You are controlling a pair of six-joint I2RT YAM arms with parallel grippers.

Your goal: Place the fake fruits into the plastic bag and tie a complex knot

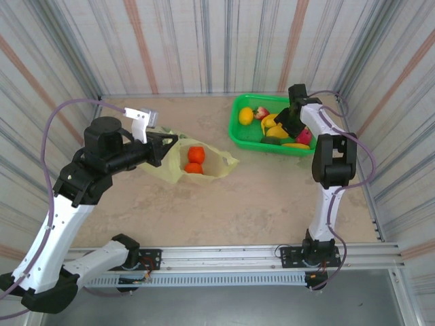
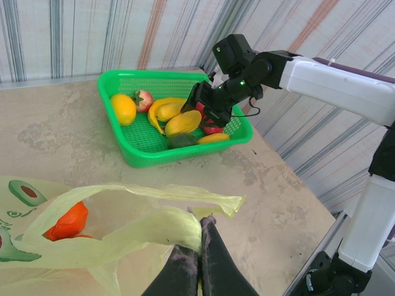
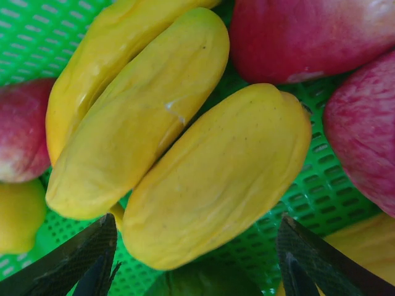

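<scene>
Fake fruits: orange balls (image 1: 196,154) inside plastic bag (image 1: 221,163), rest in green basket (image 1: 236,132). Bag mouth faces basket. My left gripper (image 2: 200,229) pinches bag rim, fingers pressed together. My right gripper (image 3: 194,253) spread wide over yellow fruit (image 3: 216,179), its long axis diagonal between my fingers.

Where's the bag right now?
Top view: the bag lies left of centre on the table, two oranges inside, its rim pinched by the left gripper; the basket is to its right.

We are counting one plastic bag (image 1: 221,163), two orange fruits (image 1: 196,154), one green basket (image 2: 185,151) at two o'clock, three red fruits (image 1: 262,112), at least four yellow fruits (image 2: 123,108), one dark green piece (image 1: 272,140).
</scene>
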